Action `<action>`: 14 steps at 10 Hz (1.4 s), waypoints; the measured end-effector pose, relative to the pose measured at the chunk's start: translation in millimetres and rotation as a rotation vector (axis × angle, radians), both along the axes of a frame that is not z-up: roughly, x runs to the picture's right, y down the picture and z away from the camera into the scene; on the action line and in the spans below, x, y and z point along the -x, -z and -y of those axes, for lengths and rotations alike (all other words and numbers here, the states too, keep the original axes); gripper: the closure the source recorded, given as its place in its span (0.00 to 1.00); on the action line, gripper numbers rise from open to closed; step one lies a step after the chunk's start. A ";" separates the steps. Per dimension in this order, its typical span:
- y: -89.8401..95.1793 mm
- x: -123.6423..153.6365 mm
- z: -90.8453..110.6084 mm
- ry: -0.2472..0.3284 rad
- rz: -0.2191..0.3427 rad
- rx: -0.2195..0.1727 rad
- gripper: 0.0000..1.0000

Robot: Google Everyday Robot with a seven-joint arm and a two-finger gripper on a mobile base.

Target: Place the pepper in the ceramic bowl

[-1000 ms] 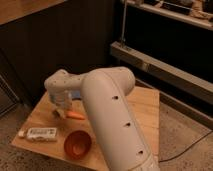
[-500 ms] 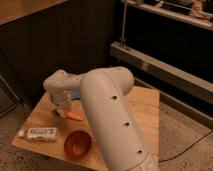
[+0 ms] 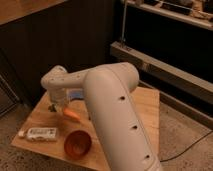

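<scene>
A: What has changed at the jaws?

B: They have drawn together within the last second; a moment ago they stood partly apart, now they are fully closed. The gripper (image 3: pixel 59 106) sits low over the left part of the counter (image 3: pixel 144 111), right at the left end of the pepper (image 3: pixel 72 114).

A: Closed on the pepper, then?

B: It looks so, since the orange end runs straight into them; and the pepper no longer lies flat on the wood; the arm (image 3: pixel 115 115) has risen a little too.

A: And for the task?

B: I judge the grasp just made and the lift already begun; the ceramic bowl (image 3: pixel 77 145) stands empty near the front edge, a little nearer the camera than the pepper and apart from it; a short move toward the bowl would come next; a slim, tapered thing held by one end may swing or slip.

A: Any writing to read?

B: None that I can make out; the white tube (image 3: pixel 40 133) lying left of the bowl bears a dark patch that may be print, but it is illegible; the arm's shell shows only dark round holes and no brand.
</scene>
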State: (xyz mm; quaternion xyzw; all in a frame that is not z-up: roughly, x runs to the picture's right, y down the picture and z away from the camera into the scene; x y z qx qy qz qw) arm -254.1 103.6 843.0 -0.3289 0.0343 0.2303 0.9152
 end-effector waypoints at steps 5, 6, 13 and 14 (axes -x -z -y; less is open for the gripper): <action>43.1 0.8 15.7 -0.028 0.033 -0.062 1.00; 50.7 -0.8 17.3 -0.036 0.032 -0.072 1.00; 89.4 -24.4 -1.8 -0.072 -0.012 -0.093 1.00; 96.3 -27.8 -9.8 -0.076 -0.013 -0.089 1.00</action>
